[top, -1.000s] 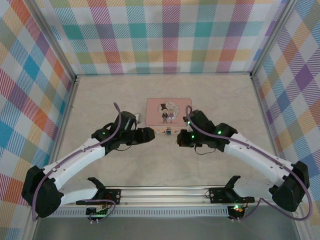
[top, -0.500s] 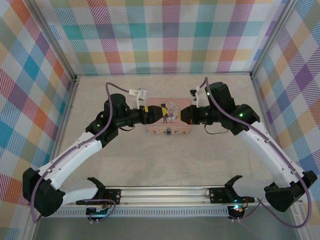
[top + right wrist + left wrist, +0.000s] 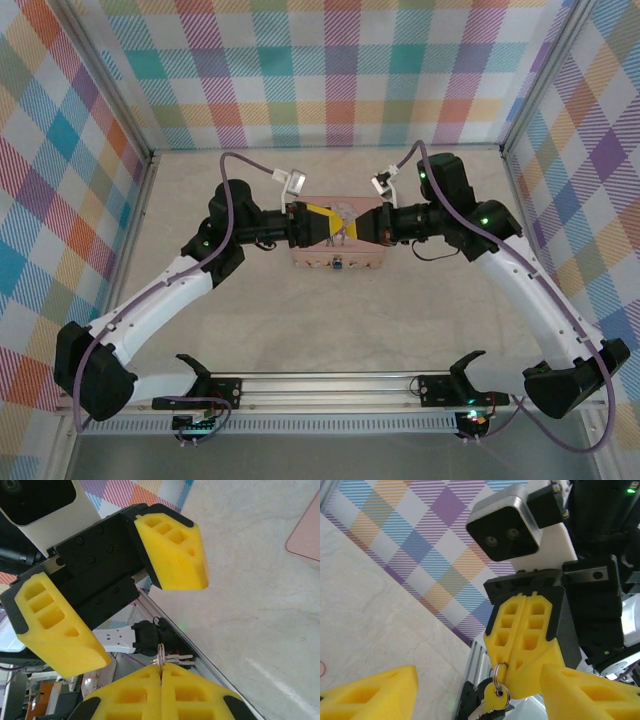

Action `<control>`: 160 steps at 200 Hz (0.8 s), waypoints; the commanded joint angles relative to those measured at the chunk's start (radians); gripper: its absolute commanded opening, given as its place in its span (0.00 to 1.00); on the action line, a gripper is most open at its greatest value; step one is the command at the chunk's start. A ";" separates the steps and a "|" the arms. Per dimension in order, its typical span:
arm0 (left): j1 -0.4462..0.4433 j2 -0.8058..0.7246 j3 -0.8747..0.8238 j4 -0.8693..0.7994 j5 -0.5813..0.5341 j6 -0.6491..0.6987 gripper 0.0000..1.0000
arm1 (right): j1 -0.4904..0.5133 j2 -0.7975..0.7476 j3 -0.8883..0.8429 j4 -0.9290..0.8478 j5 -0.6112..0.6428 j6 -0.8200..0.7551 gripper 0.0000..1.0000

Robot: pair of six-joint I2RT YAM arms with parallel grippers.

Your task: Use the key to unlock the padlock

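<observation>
Table point(image 3: 450, 300), pale stone pattern: carrying the tin and the padlock. Pink tin point(image 3: 305, 258), flat, lying mid-table; my arms are reaching in over it from either side, tips facing each other. My left gripper point(image 3: 479, 671): fingers standing apart, gripping nothing, pointing at its partner. My right gripper point(image 3: 161, 676): fingers pressing flat together, pinching the wire ring point(image 3: 499, 672) from which the key is hanging. Padlock point(image 3: 342, 263), tiny and bluish: lying at the tin's near edge, below both grippers and apart from them; I am not able to tell whether it is resting on the tin or just in front of it. Key point(image 3: 496, 698), small, with a brassy head: dangling free under my right fingertips, blade pointing down and away. Handling, as I am judging it: the key is looking light, stiff and smooth, and on its ring it is free to swing, so I am expecting to need a pinch on the flat head itself, with the blade left clear. The padlock is looking hard, light and liable to slide when pushed; I am planning on clamping its body across the flat sides, keyhole uncovered.
</observation>
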 commanded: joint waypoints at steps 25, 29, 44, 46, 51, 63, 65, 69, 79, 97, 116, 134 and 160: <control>-0.017 0.023 0.065 0.027 0.081 0.048 0.57 | -0.018 0.004 0.005 0.063 -0.079 0.040 0.01; -0.018 0.023 0.065 0.026 0.083 0.047 0.56 | -0.020 0.006 0.006 0.063 -0.080 0.041 0.01; -0.024 0.026 0.066 0.028 0.092 0.047 0.53 | -0.026 0.010 0.011 0.061 -0.082 0.042 0.02; -0.025 0.026 0.066 0.028 0.094 0.048 0.53 | -0.027 0.011 0.010 0.060 -0.083 0.041 0.02; -0.027 0.026 0.066 0.028 0.098 0.050 0.52 | -0.028 0.012 0.012 0.062 -0.084 0.043 0.02; -0.033 0.026 0.069 0.024 0.107 0.054 0.49 | -0.033 0.015 0.014 0.063 -0.087 0.044 0.02; -0.034 0.025 0.070 0.022 0.109 0.056 0.48 | -0.033 0.015 0.014 0.061 -0.087 0.044 0.02; -0.037 0.024 0.071 0.019 0.111 0.060 0.47 | -0.035 0.016 0.013 0.062 -0.087 0.044 0.02; -0.042 0.021 0.071 0.012 0.111 0.068 0.44 | -0.040 0.018 0.015 0.062 -0.087 0.047 0.02; -0.048 0.017 0.071 -0.001 0.111 0.081 0.43 | -0.046 0.020 0.014 0.063 -0.087 0.050 0.02; -0.052 0.018 0.069 -0.006 0.115 0.086 0.42 | -0.050 0.020 0.005 0.075 -0.090 0.058 0.02; -0.054 0.018 0.069 -0.010 0.114 0.091 0.38 | -0.055 0.018 -0.002 0.083 -0.091 0.067 0.02; -0.057 0.018 0.072 -0.021 0.104 0.099 0.35 | -0.059 0.014 -0.007 0.089 -0.100 0.073 0.02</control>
